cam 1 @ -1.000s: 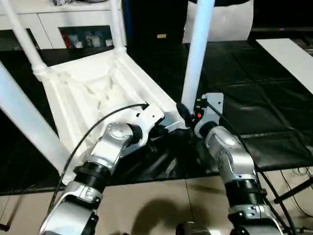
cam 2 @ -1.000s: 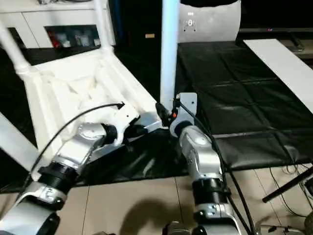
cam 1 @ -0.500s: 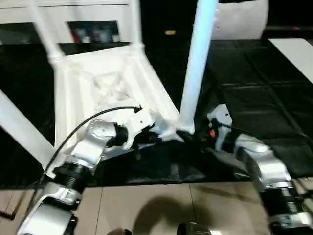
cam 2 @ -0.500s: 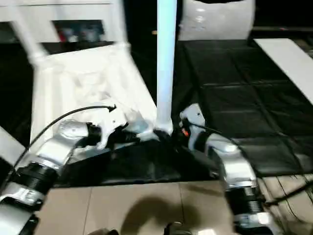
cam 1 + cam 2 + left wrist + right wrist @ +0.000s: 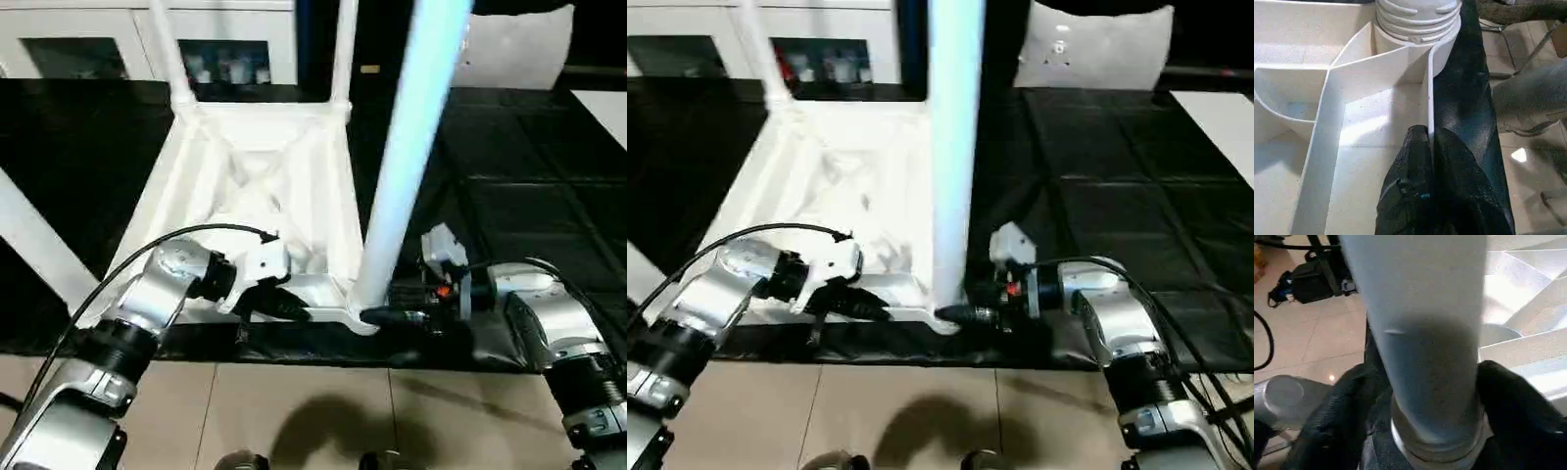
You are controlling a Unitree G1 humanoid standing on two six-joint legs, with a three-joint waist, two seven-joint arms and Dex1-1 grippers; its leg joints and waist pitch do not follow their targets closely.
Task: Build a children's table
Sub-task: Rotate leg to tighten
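Fingers (image 5: 1415, 161) of the left gripper (image 5: 1430, 147) are pinched tight on the thin side wall of the table top (image 5: 255, 176), one black pad on each face of the white rim, close to the nearest corner socket (image 5: 1418, 24). That top lies upside down on the black mat (image 5: 529, 196), ribbed underside up, its near edge just above the tan floor (image 5: 294, 401). At its left, a leg (image 5: 34, 245) slants out past the picture's edge; two more legs (image 5: 171, 54) rise from the far corners in front of white cabinets (image 5: 88, 39).

At the near right corner stands the fourth leg (image 5: 407, 157), upright and seated in its socket. Around its foot sits the right gripper (image 5: 1432, 396) — its two black fingers (image 5: 1508, 401) flank the leg just above the flared collar (image 5: 1435, 450), spread to the leg's width and touching it on both sides. Its silver forearm (image 5: 549, 323) reaches in level from the right.
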